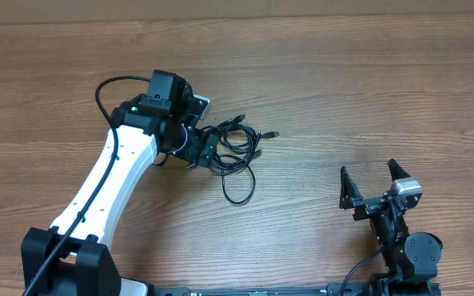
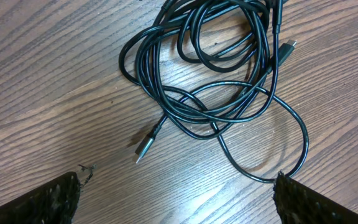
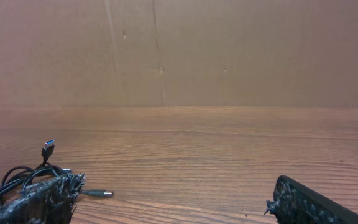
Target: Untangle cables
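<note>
- The cables (image 1: 235, 152) lie in one loose snarl on the bench (image 1: 385, 82), left of centre. Several thin black turns cross one another, and a wide loop (image 2: 300, 134) trails toward the near side.
- The left tool (image 2: 178, 180) hovers over the left part of the snarl, spread wide and holding nothing. In its wrist view its fingers (image 2: 48, 202) stand either side of the heap. The wide loop runs right up to the right-hand one, though whether they touch I cannot tell. The spread looks meant to take in a strand once one is chosen.
- At least three ends show free, among them a silver-tipped plug (image 2: 145, 146) pointing out toward the tool, and a second plug (image 2: 289, 45) on the far right of the heap. A free end is probably the sensible place to start, since it can be drawn back through the turns.
- The right tool (image 1: 369, 174) rests well apart at the near right, also spread wide and empty. It likely waits there to leave room until a second hold is wanted.
- No cord lies separate yet, so the work looks to be at its start.
- Pinching where strands cross would likely lift the whole snarl, not one cord.
</note>
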